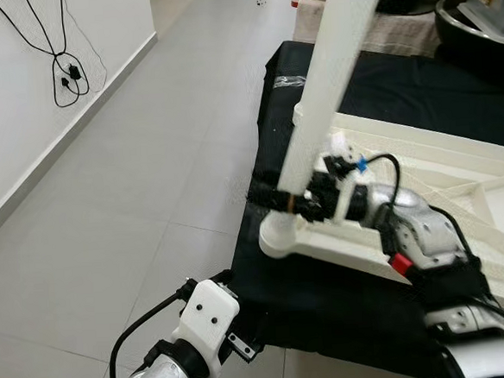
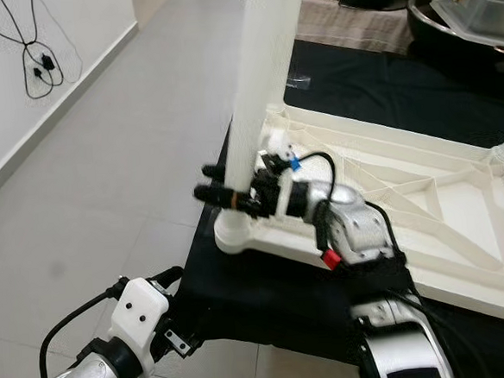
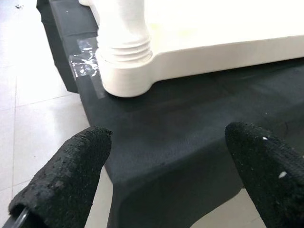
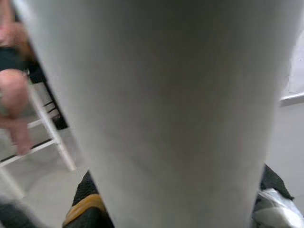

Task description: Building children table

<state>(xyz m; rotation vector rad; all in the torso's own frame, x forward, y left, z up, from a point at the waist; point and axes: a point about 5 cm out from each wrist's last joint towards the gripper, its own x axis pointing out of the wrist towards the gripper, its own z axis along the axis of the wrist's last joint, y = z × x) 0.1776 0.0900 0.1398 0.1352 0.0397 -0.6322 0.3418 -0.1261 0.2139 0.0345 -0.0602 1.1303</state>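
Gripping a tall white table leg (image 2: pixel 258 93) low down, the right hand (image 2: pixel 226 195) has its 2 black fingers pinching the leg just above the round corner socket (image 2: pixel 235 233) of the white tabletop (image 2: pixel 462 217). That tabletop lies upside down, ribs showing, on a worktop draped in black cloth (image 1: pixel 329 296); the socket sits at the near corner, by the cloth's edge. The leg stands in the socket, leaning slightly toward the robot's right. In the right wrist view the leg (image 4: pixel 166 114) is very close, with a seated person's leg and white chair rungs blurred behind.

Left hand (image 3: pixel 166 175) hangs low in front of the worktop edge – fingers (image 3: pixel 66 175) spread wide, holding nothing. Grey tiled floor (image 1: pixel 131 189) to the left, black cable (image 1: pixel 67 76) hanging on the white wall. Clutter beyond the worktop is too blurred to name.
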